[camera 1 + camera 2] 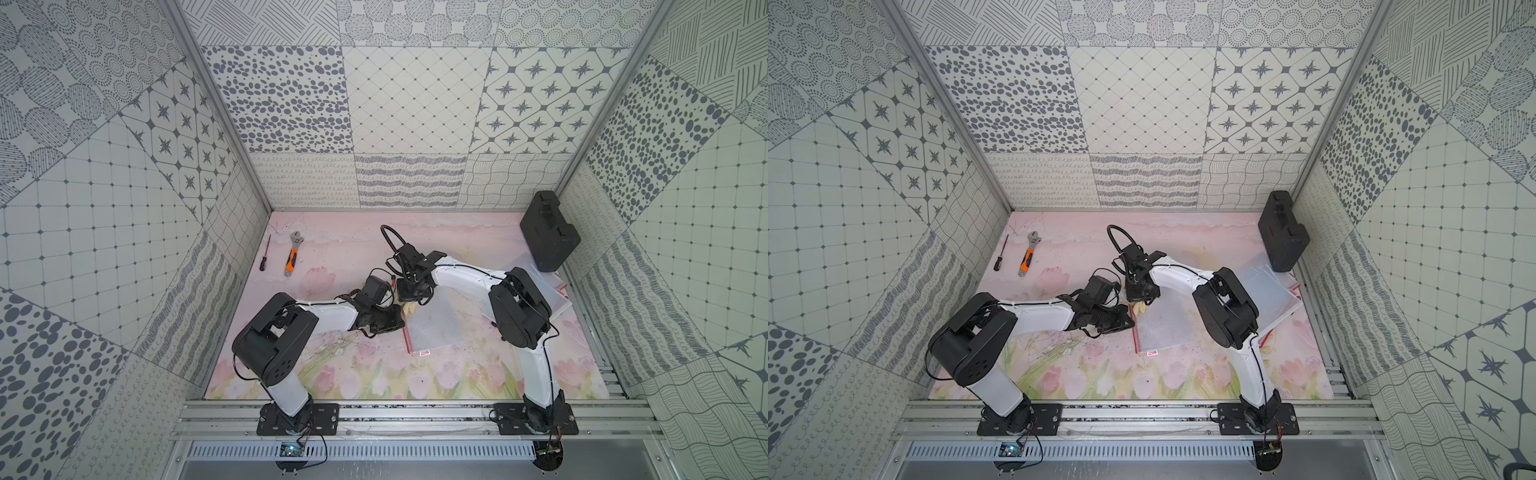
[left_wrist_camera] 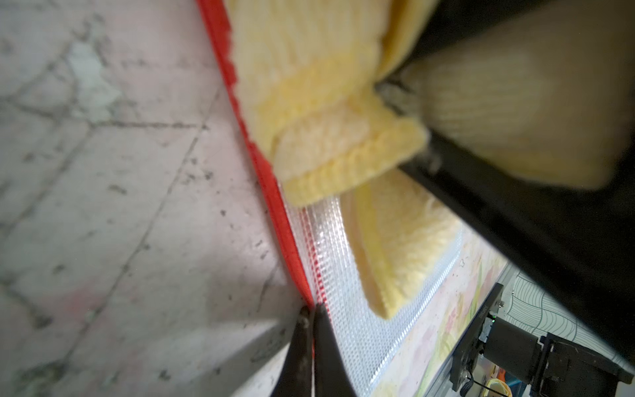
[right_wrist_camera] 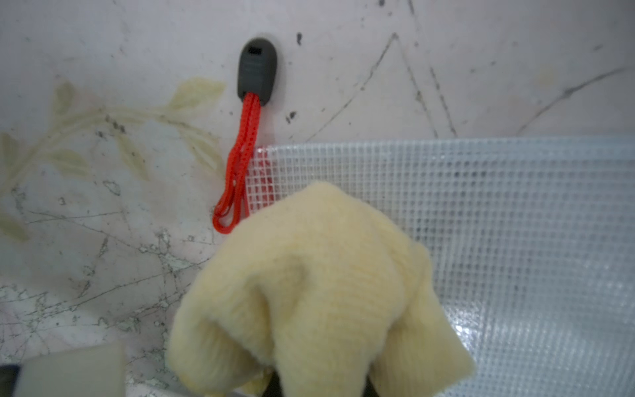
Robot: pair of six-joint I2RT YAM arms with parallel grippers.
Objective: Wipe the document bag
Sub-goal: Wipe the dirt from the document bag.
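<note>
- Toward the middle of the counter (image 1: 353,374), nearer the arms than the back wall, the document bag (image 1: 436,328) lies flat. It is clear mesh with a red zipper edge (image 2: 275,206) facing the left arm.
- The left tool (image 2: 311,316) has its jaws closed together, tips right at that red edge. Whether they nip the tape or only press on it is hard to tell. Either way it looks like the anchor, and it should stay firm so the bag cannot slide under the strokes.
- Just beyond it, the right tool (image 1: 411,299) is clamped on a bunched yellow cloth (image 3: 309,292). The cloth rests on the bag's corner beside the zip pull (image 3: 257,70) and its red cord.
- The wipe seems to be at one corner, with most of the mesh not yet covered. My advice:
  - Drag the cloth away from the anchored edge in overlapping passes.
  - Use light downward pressure so the thin plastic does not wrinkle.
  - Steer clear of the cord, which could snag the cloth.
  - Leave room between the two tools, which sit very close here.
- Farther right, more bags (image 1: 552,291) lie partly under the right arm. They are not the target.
- At the back, a black case (image 1: 548,232) stands in the right corner. A wrench (image 1: 292,257) and a screwdriver (image 1: 265,255) lie to the left, well apart from the work.
</note>
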